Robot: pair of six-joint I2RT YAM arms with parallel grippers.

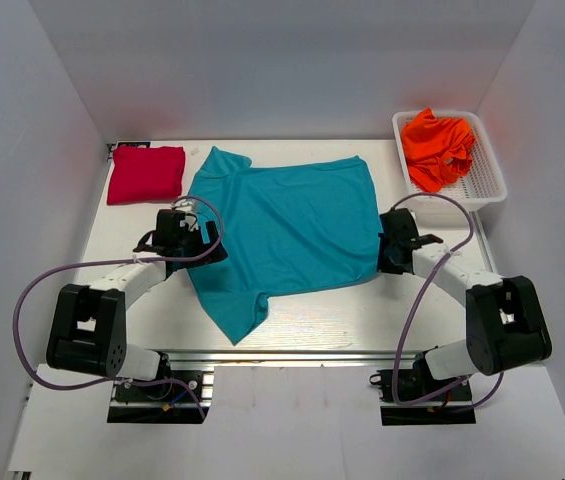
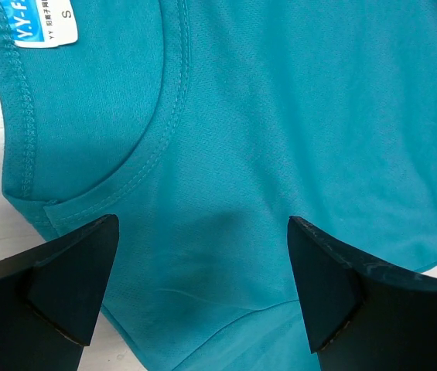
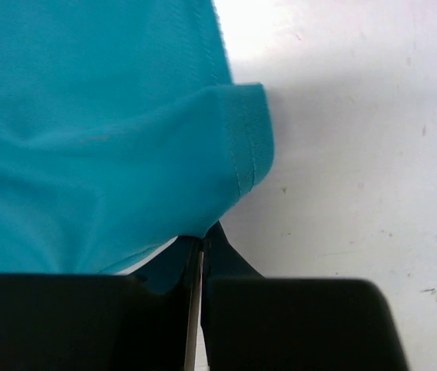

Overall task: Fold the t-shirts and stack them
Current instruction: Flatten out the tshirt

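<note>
Centrally, the teal tee is lying spread flat on the white tabletop, with its collar toward the left, its hem toward the right and one sleeve pointing at the near edge. The right end effector is pressing its fingers together on the hem edge. The left end effector is hovering over the collar with its fingers standing wide apart, gripping nothing. Bare tabletop is showing along the near edge and to the right of the hem. A folded red tee is sitting at the far left corner, near the teal one but apart from it. An orange tee is lying crumpled in a white basket at the far right. Only the left wrist view is showing the collar stitching and a blue label. Only the right wrist view is showing the hem corner bunching up at the closed fingertips.
</note>
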